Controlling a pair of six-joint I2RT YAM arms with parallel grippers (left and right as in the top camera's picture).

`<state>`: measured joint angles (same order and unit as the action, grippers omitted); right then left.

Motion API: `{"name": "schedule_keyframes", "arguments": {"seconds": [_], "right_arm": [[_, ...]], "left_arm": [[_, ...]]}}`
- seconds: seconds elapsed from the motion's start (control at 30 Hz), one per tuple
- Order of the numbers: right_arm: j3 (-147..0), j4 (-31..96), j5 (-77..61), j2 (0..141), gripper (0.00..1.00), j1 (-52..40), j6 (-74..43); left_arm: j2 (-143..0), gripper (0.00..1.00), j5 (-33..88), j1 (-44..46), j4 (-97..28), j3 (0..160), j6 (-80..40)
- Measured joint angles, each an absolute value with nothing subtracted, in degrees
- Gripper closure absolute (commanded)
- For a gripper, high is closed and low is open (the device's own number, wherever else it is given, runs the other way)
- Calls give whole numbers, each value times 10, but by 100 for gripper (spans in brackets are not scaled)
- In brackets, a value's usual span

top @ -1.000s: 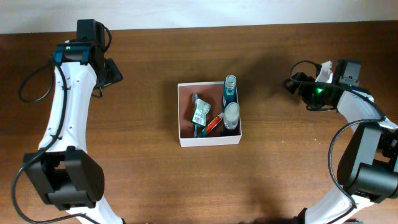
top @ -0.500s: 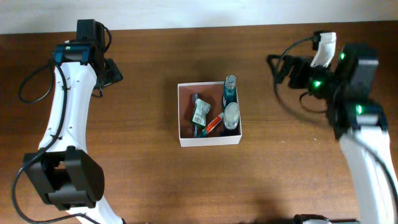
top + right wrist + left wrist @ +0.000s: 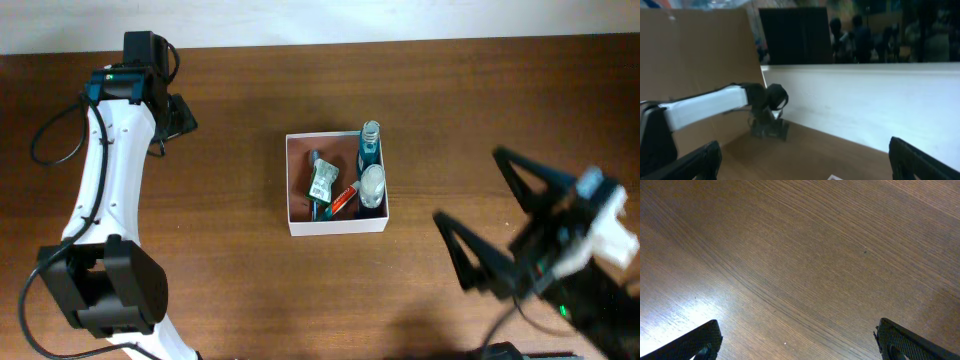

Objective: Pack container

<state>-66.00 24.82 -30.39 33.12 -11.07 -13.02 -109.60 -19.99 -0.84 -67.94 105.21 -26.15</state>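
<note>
The container (image 3: 337,224), a square white-walled box with a reddish-brown floor, sits mid-table. Inside it lie two blue bottles (image 3: 370,148), a green-and-white packet (image 3: 320,182) and a red tube (image 3: 345,198). My left gripper (image 3: 178,120) stands open at the far left, well away from the box; its wrist view shows only bare wood between the fingertips (image 3: 799,344). Raised high at the lower right, my right gripper (image 3: 500,222) is open and empty, looking across the table (image 3: 802,165). A white scrap at that view's bottom edge may be the container's corner.
The brown wooden table (image 3: 230,280) stretches around the box. A white wall (image 3: 880,100) runs along the far side. In the right wrist view the left arm (image 3: 715,107) shows across the table, with brown board behind it.
The right arm has swung from the far right of the table and risen toward the camera, now at the lower right. The left arm and the container's contents have not moved.
</note>
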Motion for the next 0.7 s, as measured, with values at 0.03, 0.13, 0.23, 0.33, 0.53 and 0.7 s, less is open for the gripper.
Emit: {"name": "schedule_keyframes", "arguments": {"seconds": [0.03, 0.13, 0.23, 0.33, 0.53, 0.7], "right_arm": [[-649, 247, -304, 316, 2, -111, -131], [-594, 242, -302, 265, 2, -111, -130], [-528, 213, -296, 225, 2, -112, -130], [-444, 139, -285, 188, 2, -112, -129], [-310, 11, -240, 153, 2, -112, -128], [-192, -83, -181, 117, 2, -112, -128]], "left_arm": [[-1096, 1, -200, -8, -680, 1052, -262], [-1096, 1, -200, -8, -680, 1052, -262], [-1096, 1, -200, -8, -680, 1052, -262], [-1096, 0, -200, -8, -680, 1052, -262], [-1096, 1, -200, -8, -680, 1052, -262], [-1096, 1, -200, -8, -679, 1052, -262]]}}
